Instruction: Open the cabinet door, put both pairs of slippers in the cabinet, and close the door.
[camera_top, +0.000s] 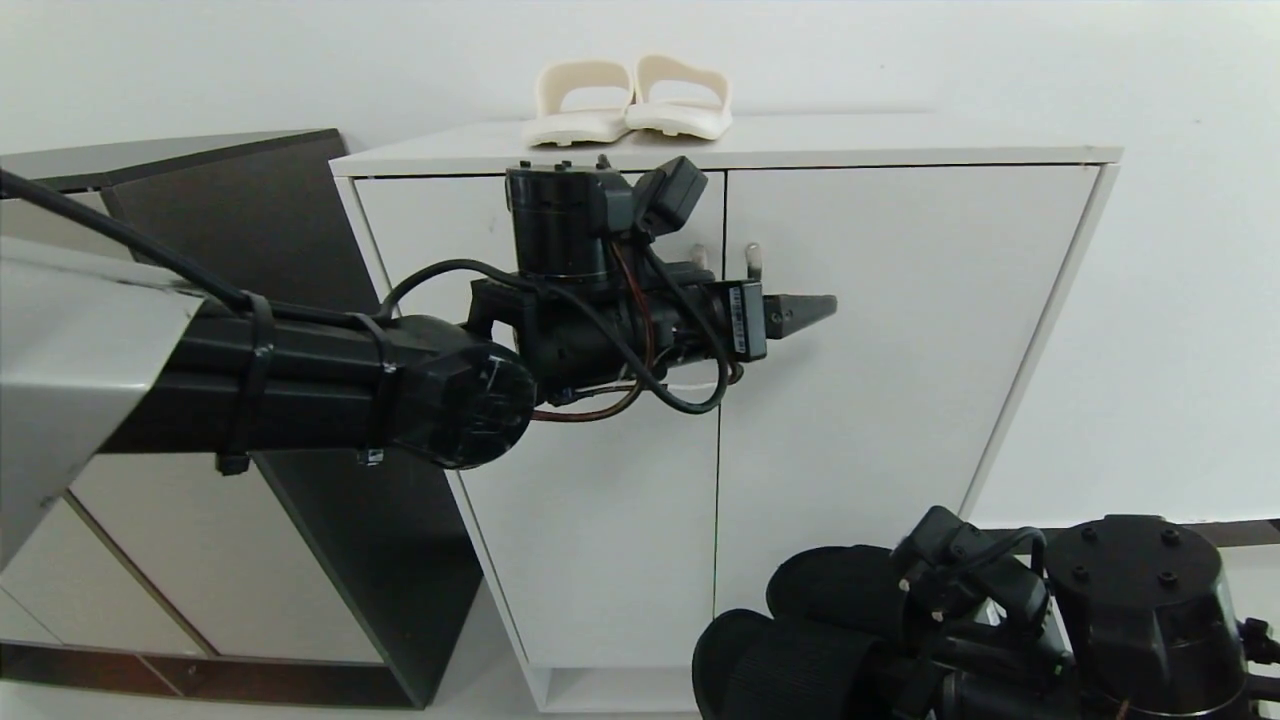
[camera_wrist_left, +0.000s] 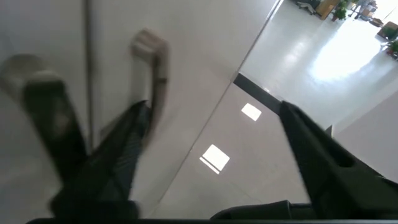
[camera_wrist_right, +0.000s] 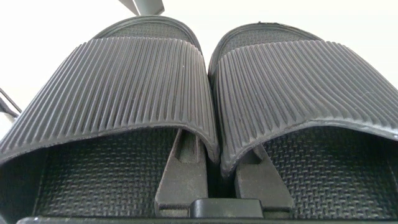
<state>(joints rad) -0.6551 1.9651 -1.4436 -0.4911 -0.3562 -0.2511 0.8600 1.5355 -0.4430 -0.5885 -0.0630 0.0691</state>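
1. Closest in, low on the robot's right, the right gripper (camera_wrist_right: 219, 163) is clamped on the black slippers (camera_top: 800, 640). In the right wrist view one of its fingers (camera_wrist_right: 183, 171) sits inside each slipper under the ribbed straps. They squeeze the two inner side walls together, so the pair hangs side by side.
2. That pair sits low in front of the cabinet's right door (camera_top: 880, 350). I can't tell if it's touching the door.
3. Next up, the left arm (camera_top: 330, 385) stretches across the left door (camera_top: 600, 520) at about handle height. The left gripper (camera_top: 808, 308) points over toward the right door.
4. In the left wrist view its fingers (camera_wrist_left: 118, 155) are spread wide with nothing between them. One finger is just beside a door handle, but contact is too blurry to call.
5. The cabinet (camera_top: 900, 155) is white with both doors shut. Two small handles (camera_top: 752, 258) sit side by side at the middle seam.
6. The beige slippers (camera_top: 630, 100) are on top of the cabinet, next to each other and near the wall.
7. A dark panel (camera_top: 300, 220) stands right beside the cabinet on the left.
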